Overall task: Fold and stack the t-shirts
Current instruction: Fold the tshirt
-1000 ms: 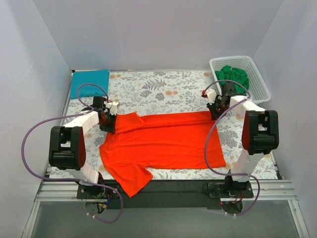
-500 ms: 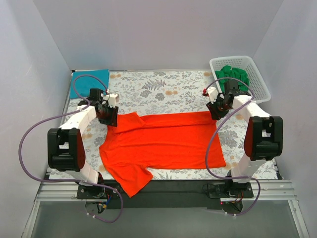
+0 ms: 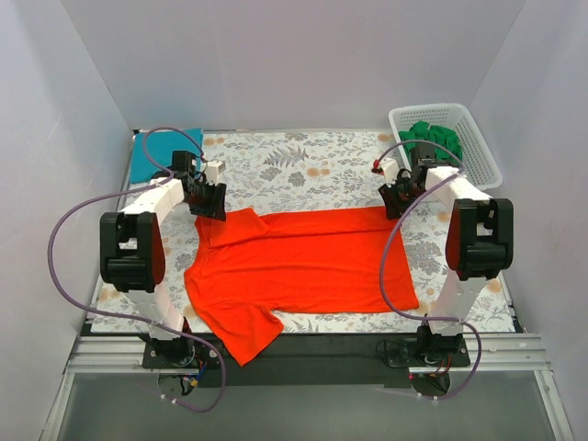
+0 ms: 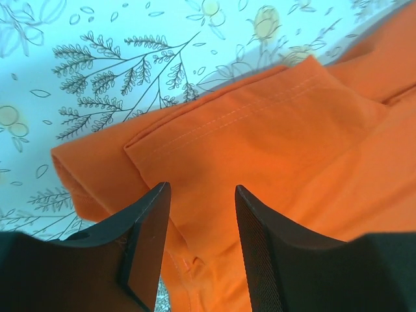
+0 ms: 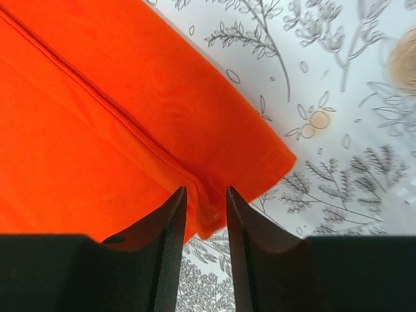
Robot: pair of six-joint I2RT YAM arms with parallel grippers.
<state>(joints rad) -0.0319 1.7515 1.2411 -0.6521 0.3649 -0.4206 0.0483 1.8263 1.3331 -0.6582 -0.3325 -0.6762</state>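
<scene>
An orange-red t-shirt [image 3: 303,262] lies spread on the floral table, one sleeve hanging toward the front left. My left gripper [image 3: 213,204] is open just above the shirt's far left corner. In the left wrist view a folded sleeve edge [image 4: 273,130] lies beyond and between my open fingers [image 4: 198,188]. My right gripper [image 3: 393,204] is over the far right corner. In the right wrist view its jaws [image 5: 205,190] stand slightly apart with the shirt's hem corner [image 5: 97,97] below them. A folded teal shirt [image 3: 152,152] lies at the far left.
A white basket [image 3: 480,138] holding green shirts [image 3: 432,138] stands at the far right corner. White walls close in the table on three sides. The arms' purple cables loop out to both sides.
Both grippers have drawn back toward the far side of the table, off the shirt's far edge; the left one moved most. The shirt has stayed in place.
</scene>
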